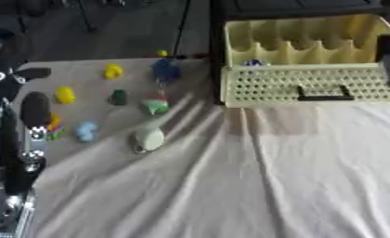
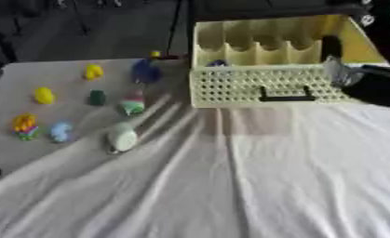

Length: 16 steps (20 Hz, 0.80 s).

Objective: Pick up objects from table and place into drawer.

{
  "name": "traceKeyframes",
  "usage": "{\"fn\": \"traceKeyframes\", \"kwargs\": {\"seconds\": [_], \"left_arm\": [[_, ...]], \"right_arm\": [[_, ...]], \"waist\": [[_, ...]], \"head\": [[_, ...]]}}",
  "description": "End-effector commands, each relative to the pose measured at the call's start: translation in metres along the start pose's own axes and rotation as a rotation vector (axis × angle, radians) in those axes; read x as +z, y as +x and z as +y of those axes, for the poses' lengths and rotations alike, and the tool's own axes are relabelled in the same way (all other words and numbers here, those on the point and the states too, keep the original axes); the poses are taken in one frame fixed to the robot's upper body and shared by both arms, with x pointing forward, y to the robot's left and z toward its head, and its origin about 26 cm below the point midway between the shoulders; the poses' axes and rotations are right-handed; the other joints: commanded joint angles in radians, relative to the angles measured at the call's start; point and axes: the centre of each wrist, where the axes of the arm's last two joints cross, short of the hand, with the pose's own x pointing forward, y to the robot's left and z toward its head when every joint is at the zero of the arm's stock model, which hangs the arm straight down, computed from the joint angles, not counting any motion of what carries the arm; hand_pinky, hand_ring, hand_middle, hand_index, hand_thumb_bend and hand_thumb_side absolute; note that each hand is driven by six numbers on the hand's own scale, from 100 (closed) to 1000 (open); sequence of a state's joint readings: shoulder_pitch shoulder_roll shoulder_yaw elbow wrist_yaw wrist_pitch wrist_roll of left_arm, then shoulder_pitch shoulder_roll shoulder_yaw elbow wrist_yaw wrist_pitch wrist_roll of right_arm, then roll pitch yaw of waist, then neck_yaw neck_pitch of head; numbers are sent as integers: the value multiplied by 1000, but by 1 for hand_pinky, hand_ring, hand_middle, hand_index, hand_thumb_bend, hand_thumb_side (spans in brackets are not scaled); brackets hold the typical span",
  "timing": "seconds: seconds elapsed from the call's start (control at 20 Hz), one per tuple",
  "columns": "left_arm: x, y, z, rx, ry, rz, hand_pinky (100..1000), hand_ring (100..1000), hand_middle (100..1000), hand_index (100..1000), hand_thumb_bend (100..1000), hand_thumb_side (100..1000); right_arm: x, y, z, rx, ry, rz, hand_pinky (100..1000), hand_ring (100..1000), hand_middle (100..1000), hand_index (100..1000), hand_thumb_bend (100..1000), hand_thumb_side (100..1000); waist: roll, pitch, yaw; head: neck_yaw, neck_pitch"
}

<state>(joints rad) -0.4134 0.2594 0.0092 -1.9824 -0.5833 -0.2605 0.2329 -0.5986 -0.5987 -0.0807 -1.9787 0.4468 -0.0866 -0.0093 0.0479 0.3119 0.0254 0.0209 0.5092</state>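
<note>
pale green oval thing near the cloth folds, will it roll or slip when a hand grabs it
The pale green oval thing looks rounded and smooth, so it may roll or slip. It probably is light for its size. The wrinkled white cloth beneath it could bunch if it is pushed.

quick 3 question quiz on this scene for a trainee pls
1. True or false: the yellow drawer has a black handle on its front.
2. The pale oval object is: A) lying out in the open, left of the drawer; B) inside the drawer; C) held in a hand.
3. Fill in: the work surface is covered by a white ____.

Key: 1 true; 2 A; 3 cloth.
</note>
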Motion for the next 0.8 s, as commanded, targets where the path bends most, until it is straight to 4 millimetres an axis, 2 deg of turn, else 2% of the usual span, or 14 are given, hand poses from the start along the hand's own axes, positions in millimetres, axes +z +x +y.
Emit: {"fn": "traceKeyframes", "kwargs": {"seconds": [0.05,0.1,0.15,0.25,0.5,0.7,0.75,0.8], "left_arm": [[-16,-1,21,-146,-95,-60,781,894,849,961,367,786],[-22,-2,28,-206,-151,-76,790,897,851,960,364,777],[-26,-3,34,-254,-197,-89,811,903,855,966,355,759],[-36,-3,45,-337,-286,-111,835,895,840,959,341,729],[-55,1,61,-477,-498,-153,890,892,832,959,320,701],[-66,6,67,-570,-727,-153,952,902,865,989,462,750],[-68,7,69,-594,-792,-150,958,905,877,997,483,735],[-70,7,71,-617,-860,-149,968,911,893,1000,500,681]], "right_arm": [[-1,4,-6,-92,-226,-97,101,252,172,841,100,596],[1,3,-5,-118,-278,-110,109,260,181,839,100,620],[2,3,-4,-141,-322,-120,141,288,215,838,100,681],[4,2,-2,-194,-412,-145,201,331,266,833,100,713],[8,2,4,-273,-517,-158,211,334,273,805,100,685],[11,2,9,-302,-534,-134,212,331,272,794,100,672],[12,2,9,-305,-533,-125,212,331,272,793,100,670],[12,2,10,-309,-533,-115,212,331,272,791,100,666]], "waist": [[2,-22,-1],[5,-24,-2],[7,-25,-4],[11,-28,-9],[14,-29,-24],[17,-29,-35],[17,-29,-38],[19,-29,-41]], "head": [[2,15],[0,18],[-2,20],[-5,23],[-3,25],[3,27],[4,27],[7,28]]}}
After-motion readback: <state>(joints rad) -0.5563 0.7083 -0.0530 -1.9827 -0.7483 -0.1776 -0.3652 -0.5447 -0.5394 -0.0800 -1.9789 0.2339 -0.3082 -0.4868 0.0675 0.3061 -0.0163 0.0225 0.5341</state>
